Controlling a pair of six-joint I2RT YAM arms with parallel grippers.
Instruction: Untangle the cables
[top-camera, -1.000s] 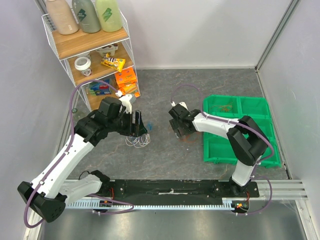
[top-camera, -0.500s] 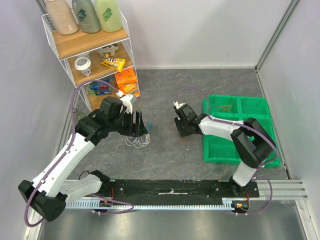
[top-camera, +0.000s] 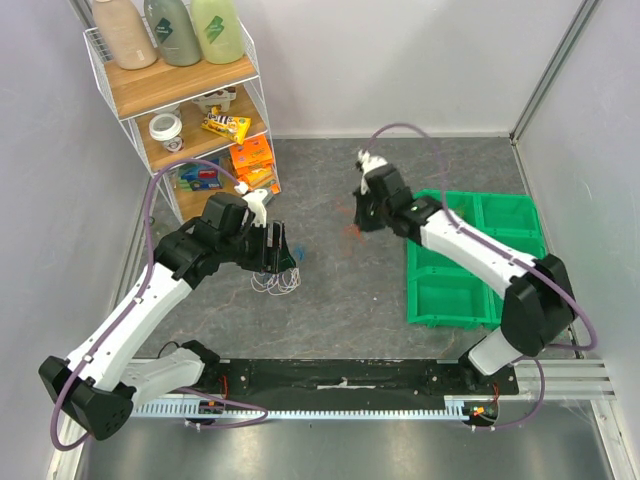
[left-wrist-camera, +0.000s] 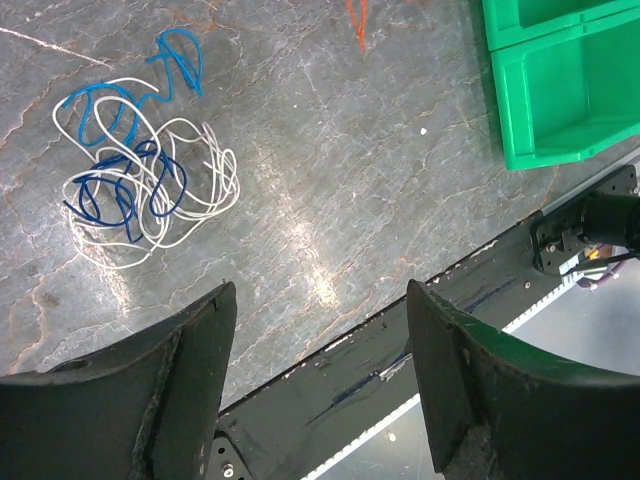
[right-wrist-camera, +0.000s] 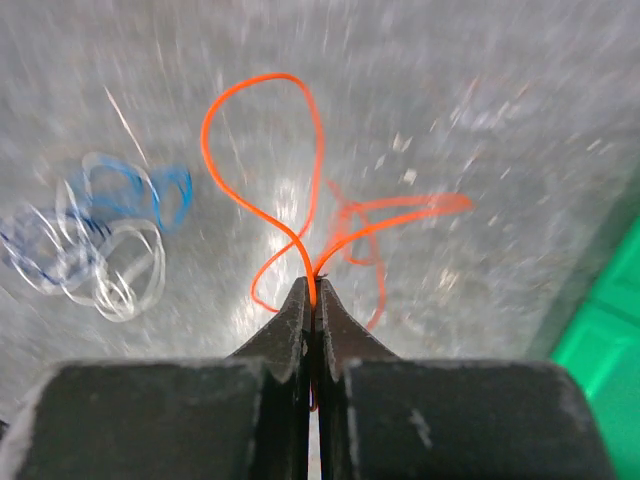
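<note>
Cables (left-wrist-camera: 140, 185) are split into two lots. The main one is the white and blue tangle (top-camera: 278, 282), a loose heap of thin loops lying flat on the bench (top-camera: 330, 310). It sits left of the middle and a bit nearer the front edge than the back. One blue loop pokes out of the heap on its own. The second lot is a single orange wire (right-wrist-camera: 300, 190), off to the right of the heap, well apart from it and closer to the back edge. Its loops fan out from the tips of the right gripper (right-wrist-camera: 313, 292), whose jaws are pressed tight together with the wire pinched between them. That wrist view is pretty blurry, so no telling whether the loops touch the bench or hang just above it.

The left gripper (top-camera: 277, 250) hovers over the far side of the white and blue heap, jaws spread wide with nothing between them. Its own camera looks down past both fingers (left-wrist-camera: 180, 380) at the heap, and they look clear of the wires.

Further out, a set of green bins (top-camera: 440, 290) sits along the right edge of the bench, with the right arm stretched across above them. A wire shelf rack (top-camera: 140, 90) stands at the back left corner, with three bottles (top-camera: 178, 30) on its top board and snack packs and small boxes on the lower ones.
</note>
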